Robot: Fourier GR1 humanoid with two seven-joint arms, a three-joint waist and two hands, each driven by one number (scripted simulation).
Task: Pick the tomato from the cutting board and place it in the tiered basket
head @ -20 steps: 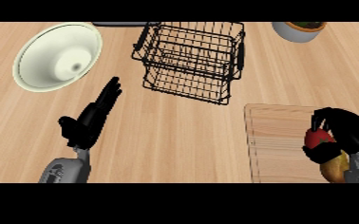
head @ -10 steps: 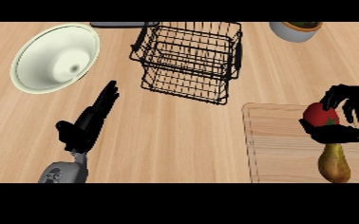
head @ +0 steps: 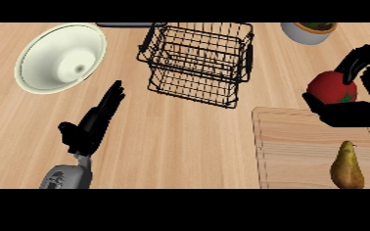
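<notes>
Two hands show: the right hand (head: 345, 111) is curled around the tomato (head: 330, 88), lifted above the cutting board (head: 296, 147) beside the pear (head: 347, 165). Left hand (head: 92, 121) rests open, fingers straight, near the basket (head: 198, 63) and bowl (head: 60, 57).

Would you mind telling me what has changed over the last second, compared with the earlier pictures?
The right hand, curled round the red tomato, has lifted it off the wooden cutting board, moving it up the view past the board's far edge. The yellow-brown pear stays on the board; the black wire tiered basket, cream bowl and open left hand have barely changed.
</notes>
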